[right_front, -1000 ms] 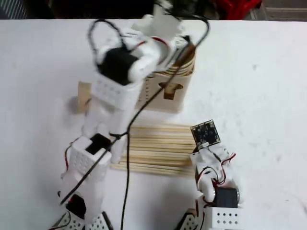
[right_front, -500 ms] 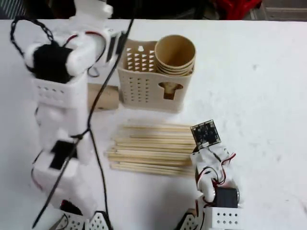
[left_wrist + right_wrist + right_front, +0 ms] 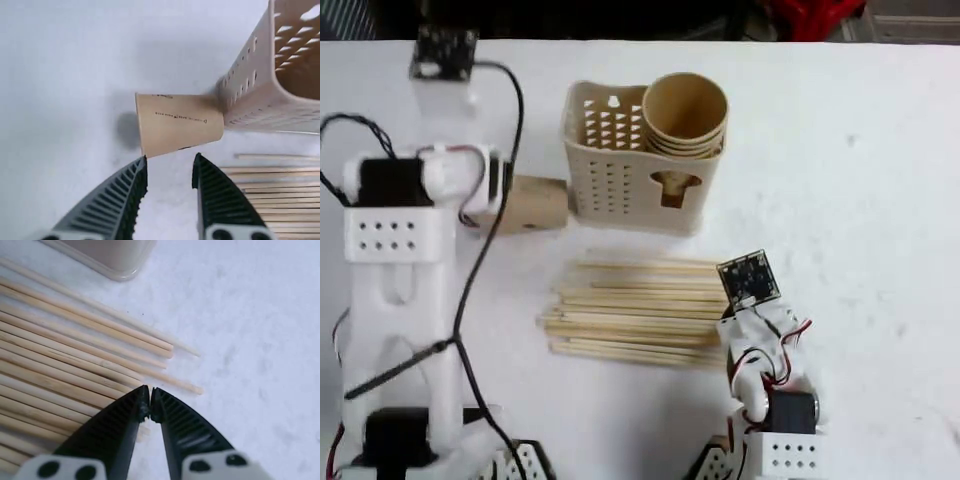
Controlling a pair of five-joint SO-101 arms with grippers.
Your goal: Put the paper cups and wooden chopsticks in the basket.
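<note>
1 paper cup (image 3: 535, 205) lay on its side at center-left of the high view, against the basket (image 3: 620, 180) (stacked cups (image 3: 685, 105) sat inside). The left gripper (image 3: 169, 160) stood spread and empty near it. The right gripper (image 3: 149, 392) was pressed together over the chopsticks (image 3: 640, 310), lower center.

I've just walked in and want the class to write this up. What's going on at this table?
Two robot arms are tidying paper cups and chopsticks into a basket. A stack of cups already stands in it. One more cup lies on its side on the table, its narrow end against the basket's wall, and the left claw hangs open just short of it. The chopsticks lie in a pile in front of the basket. The right claw sits shut over their ends, holding nothing.
</note>
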